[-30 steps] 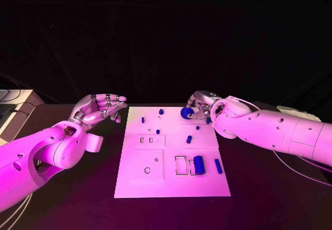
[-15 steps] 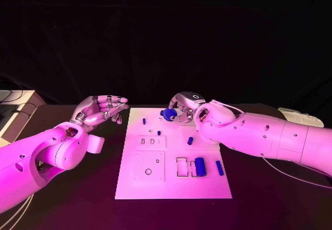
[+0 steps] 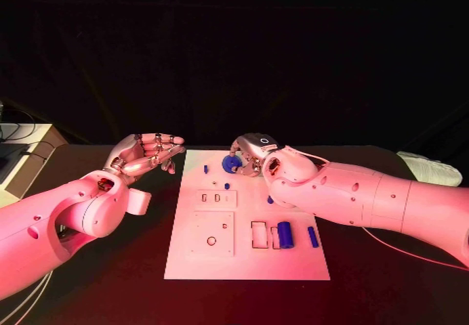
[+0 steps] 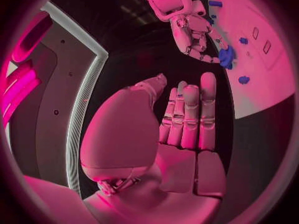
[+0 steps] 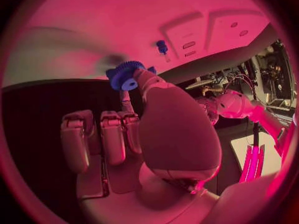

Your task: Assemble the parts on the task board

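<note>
The right hand [image 3: 250,153] is pinching a blue gear [image 3: 232,163] over the board's [image 3: 245,264] far end — placement likely comes next; the left hand [image 3: 146,154] is hovering empty, fingers loosely curled.

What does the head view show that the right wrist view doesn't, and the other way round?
Head view alone: the whole white board, with a blue cylinder and a blue bar near its close end, and the left hand beside the board with fingers curled, holding nothing.

Right wrist view alone: the blue gear's teeth and centre hole, and the inner side of the right hand gripping it.

Both: the right hand holding the gear above the board's far end, and a small blue peg standing there.
</note>
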{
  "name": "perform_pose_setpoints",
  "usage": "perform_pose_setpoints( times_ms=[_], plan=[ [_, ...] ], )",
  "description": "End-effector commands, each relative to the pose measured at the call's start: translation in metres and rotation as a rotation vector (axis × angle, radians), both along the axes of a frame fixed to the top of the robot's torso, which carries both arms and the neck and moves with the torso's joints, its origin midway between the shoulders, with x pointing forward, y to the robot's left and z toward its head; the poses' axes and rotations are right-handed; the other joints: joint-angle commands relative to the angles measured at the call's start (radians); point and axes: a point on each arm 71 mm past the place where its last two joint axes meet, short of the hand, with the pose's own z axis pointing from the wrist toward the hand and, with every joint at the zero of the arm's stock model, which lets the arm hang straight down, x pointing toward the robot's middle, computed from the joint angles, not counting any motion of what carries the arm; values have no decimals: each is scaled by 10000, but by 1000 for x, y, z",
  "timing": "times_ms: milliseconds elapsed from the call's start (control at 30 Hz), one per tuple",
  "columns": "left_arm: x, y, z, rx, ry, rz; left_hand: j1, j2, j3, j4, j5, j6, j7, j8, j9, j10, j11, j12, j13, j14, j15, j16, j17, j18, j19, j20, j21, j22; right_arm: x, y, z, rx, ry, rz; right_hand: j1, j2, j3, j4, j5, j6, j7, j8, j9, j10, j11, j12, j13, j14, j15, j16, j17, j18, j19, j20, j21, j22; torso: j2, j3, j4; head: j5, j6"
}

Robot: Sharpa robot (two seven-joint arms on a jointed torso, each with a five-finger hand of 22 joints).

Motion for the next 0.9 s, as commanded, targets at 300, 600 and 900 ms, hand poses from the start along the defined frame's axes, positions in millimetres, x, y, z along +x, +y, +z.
perform_pose_setpoints(
  times_ms=[300,600,900],
  plan=[
    [0,-4,0,-56,-49,-227,-64,24,70,-13,-21,-33,-48,-10,20,-70,4,72,28,38,-10,98,4,140,-114,-11,69,44,3,8,-5,-339,-93,26,-106,-51,78,-11,-38,49,14,-9,7,1057,-70,21,2631,1043,-44,65,2634,-67,1047,-93,22,2633,42,-15,28,6,-40],
    [0,-4,0,-58,-47,-231,-64,24,70,-13,-21,-33,-48,-10,20,-70,4,72,28,38,-10,98,4,140,-114,-11,69,44,4,11,-7,-371,-89,34,-150,-90,95,-5,-114,5,32,-56,-11,1057,-59,21,2631,1043,-44,65,2634,-67,1047,-99,22,2633,37,-8,6,57,-53],
    [0,-4,0,-52,-46,-220,-64,24,70,-13,-21,-33,-48,-10,20,-70,4,72,28,38,-10,98,4,140,-114,-11,69,44,7,11,-8,-433,-89,-29,-244,-171,92,8,-265,-160,94,-196,-63,1057,-11,21,2631,1043,-8,65,2634,-67,1047,-80,22,2633,47,-14,13,65,-51]
  ],
)
